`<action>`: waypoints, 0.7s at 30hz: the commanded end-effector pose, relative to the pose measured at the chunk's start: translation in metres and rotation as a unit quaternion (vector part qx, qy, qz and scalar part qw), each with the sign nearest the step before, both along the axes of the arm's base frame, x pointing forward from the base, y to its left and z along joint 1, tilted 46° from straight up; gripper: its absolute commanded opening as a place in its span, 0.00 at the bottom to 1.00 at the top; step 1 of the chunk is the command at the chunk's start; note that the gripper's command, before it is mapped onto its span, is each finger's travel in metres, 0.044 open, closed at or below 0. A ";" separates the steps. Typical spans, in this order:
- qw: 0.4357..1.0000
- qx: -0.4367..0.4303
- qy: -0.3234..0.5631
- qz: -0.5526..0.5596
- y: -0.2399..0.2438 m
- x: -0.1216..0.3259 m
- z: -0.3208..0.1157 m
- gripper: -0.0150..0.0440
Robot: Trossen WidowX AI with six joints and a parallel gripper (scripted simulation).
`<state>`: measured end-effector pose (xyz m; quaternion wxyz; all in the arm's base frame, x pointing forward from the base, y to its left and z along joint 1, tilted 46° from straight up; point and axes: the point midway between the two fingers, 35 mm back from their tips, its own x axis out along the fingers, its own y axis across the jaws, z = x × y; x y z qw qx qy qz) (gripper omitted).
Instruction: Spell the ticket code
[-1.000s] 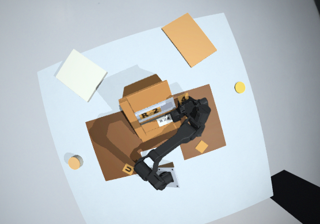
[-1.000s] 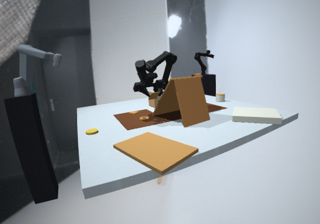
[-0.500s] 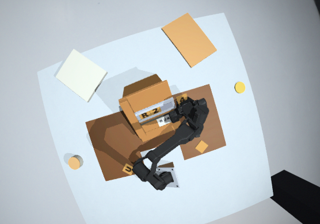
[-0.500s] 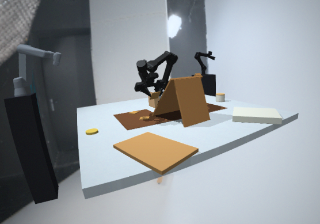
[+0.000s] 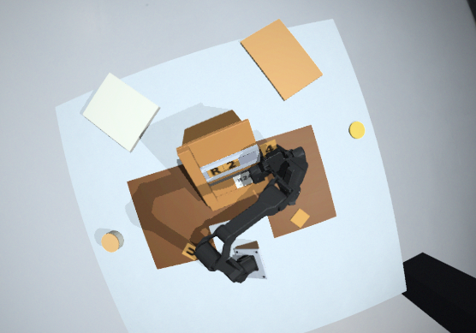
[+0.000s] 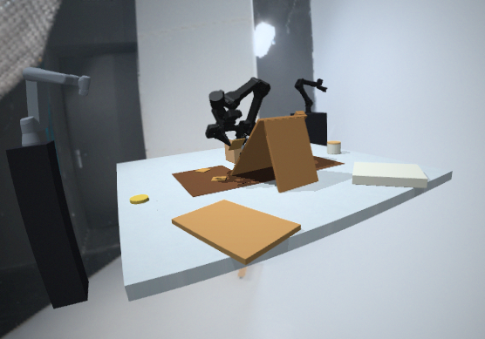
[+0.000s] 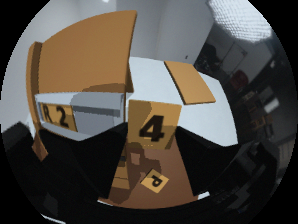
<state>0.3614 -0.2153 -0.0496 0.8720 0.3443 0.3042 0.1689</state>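
My gripper is shut on the 4 tile, held just outside the rail's open right end. The grey rail runs across the sloped orange board. The R tile and the 2 tile sit side by side at its left; its right part is empty. The ticket below the rail shows R and 2; its right part is hidden by the gripper.
A U tile lies at the brown mat's front left. A tile lies front right. A P-like tile lies below the gripper. An orange slab, white block and yellow disc stand around.
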 end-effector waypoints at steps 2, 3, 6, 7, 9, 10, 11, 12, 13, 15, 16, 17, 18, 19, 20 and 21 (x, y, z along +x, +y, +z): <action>1.000 -0.002 0.000 -0.001 0.002 0.000 0.004 0.25; 1.000 -0.002 0.000 -0.001 0.002 0.000 0.004 0.25; 1.000 -0.002 0.000 -0.001 0.003 -0.001 0.005 0.25; 1.000 -0.002 0.000 -0.001 0.003 -0.001 0.006 0.25; 1.000 -0.002 0.000 -0.001 0.004 -0.001 0.006 0.25; 1.000 -0.002 0.000 -0.001 0.004 -0.001 0.007 0.25; 1.000 -0.002 0.000 -0.001 0.005 -0.001 0.007 0.25; 1.000 -0.002 0.000 -0.001 0.005 -0.001 0.007 0.25; 1.000 -0.002 0.000 -0.001 0.005 -0.001 0.008 0.25; 1.000 -0.002 0.000 -0.001 0.006 -0.001 0.008 0.25; 1.000 -0.001 0.000 -0.001 0.007 -0.001 0.009 0.25; 1.000 -0.001 0.000 -0.001 0.007 -0.001 0.009 0.25; 1.000 -0.001 0.000 -0.001 0.007 -0.001 0.009 0.25; 1.000 -0.001 0.000 -0.001 0.008 -0.001 0.010 0.25; 1.000 -0.001 0.000 -0.001 0.008 -0.001 0.010 0.25; 1.000 -0.001 0.000 -0.001 0.008 -0.001 0.010 0.25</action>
